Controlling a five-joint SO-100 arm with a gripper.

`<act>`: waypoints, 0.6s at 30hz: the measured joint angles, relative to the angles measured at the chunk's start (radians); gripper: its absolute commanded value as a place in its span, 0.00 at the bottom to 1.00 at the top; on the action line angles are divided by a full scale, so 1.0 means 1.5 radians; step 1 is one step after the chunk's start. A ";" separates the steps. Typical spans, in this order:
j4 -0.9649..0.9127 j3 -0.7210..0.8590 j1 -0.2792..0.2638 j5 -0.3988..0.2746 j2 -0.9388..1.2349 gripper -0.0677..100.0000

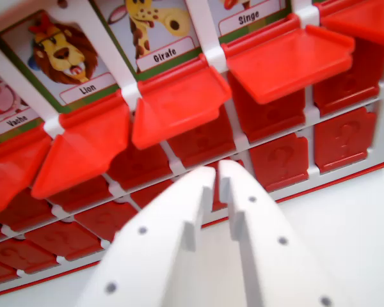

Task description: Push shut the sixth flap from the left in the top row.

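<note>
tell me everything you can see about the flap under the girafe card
The flap under the Girafe card is a glossy red plastic tile, standing open: it juts out from the white board frame towards the camera, hinged just below the card's label. Its upper face looks smooth with a raised rim along the edges. It sits between the open flap under the Lion card and the one under the Singe card. Nothing touches it; the white gripper is lower in the view, jaws nearly together.

A white tabletop [365,236] carries the red-flapped game board [288,153].
</note>
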 measured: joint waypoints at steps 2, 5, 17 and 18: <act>-0.007 -0.016 0.000 0.005 -0.017 0.00; -0.015 -0.035 0.000 0.009 -0.039 0.00; -0.060 -0.072 0.000 0.041 -0.077 0.00; -0.064 -0.074 0.000 0.045 -0.077 0.00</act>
